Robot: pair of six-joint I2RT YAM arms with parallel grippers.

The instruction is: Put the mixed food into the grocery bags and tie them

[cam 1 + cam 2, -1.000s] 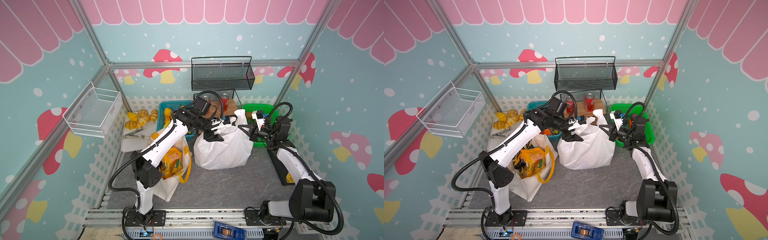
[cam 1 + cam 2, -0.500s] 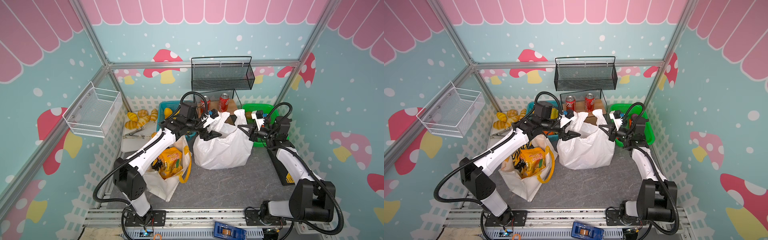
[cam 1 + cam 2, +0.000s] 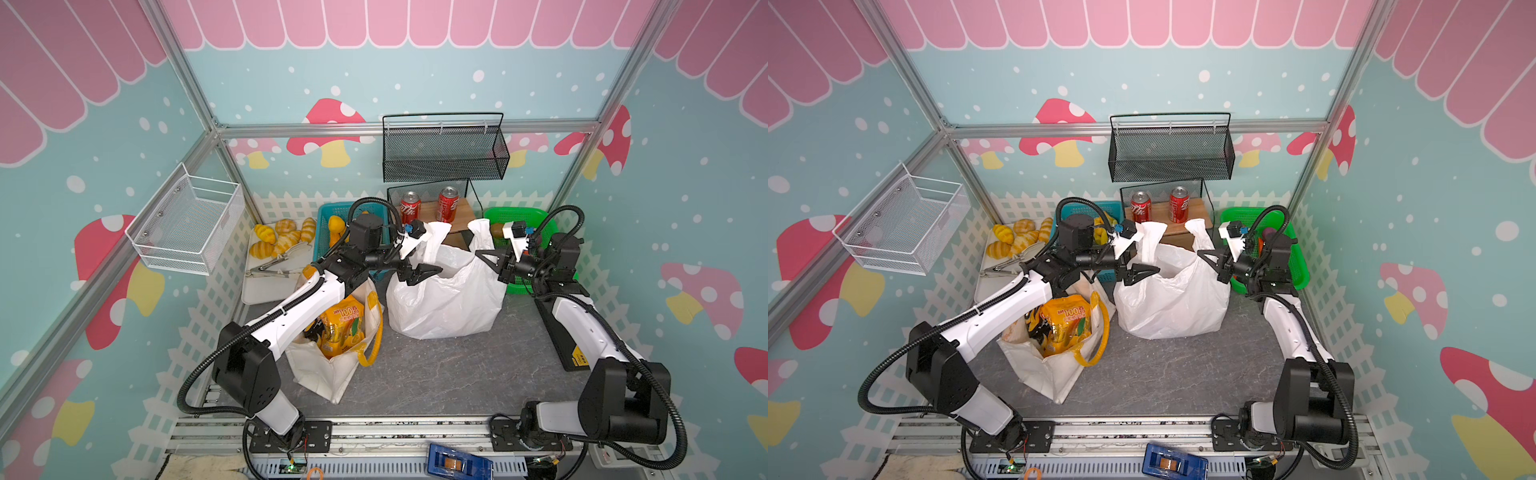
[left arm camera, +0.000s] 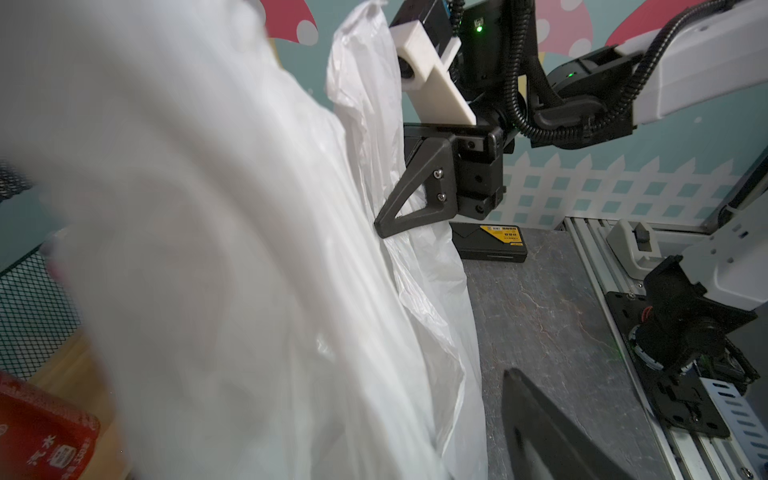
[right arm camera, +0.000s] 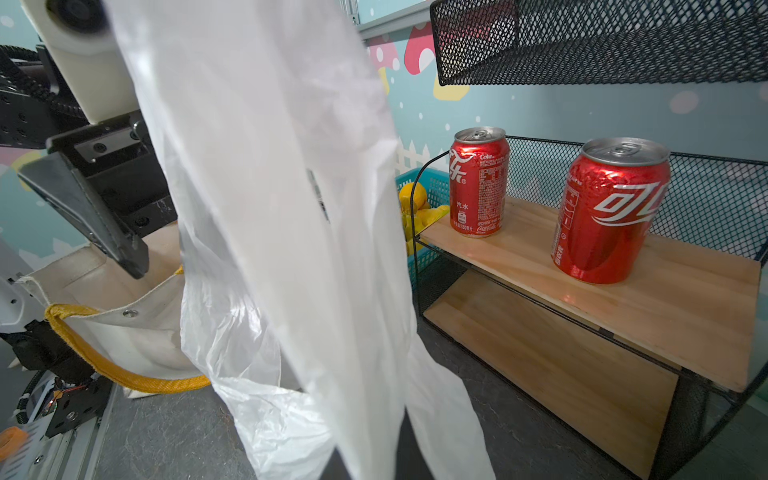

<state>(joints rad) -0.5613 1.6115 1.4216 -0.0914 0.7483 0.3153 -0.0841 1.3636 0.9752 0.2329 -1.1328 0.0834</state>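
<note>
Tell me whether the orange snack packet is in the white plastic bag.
No, the orange snack packet sits inside the cream canvas tote, beside the white plastic bag.

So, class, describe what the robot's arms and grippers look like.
The left arm and right arm have white shells, black joint housings and black ribbed cable hoses. The left gripper and right gripper are black with triangular fingers; each wrist carries a white camera mount with a blue connector.

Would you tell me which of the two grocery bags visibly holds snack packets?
The cream canvas tote with yellow handles, left of the white plastic bag, which shows none.
</note>
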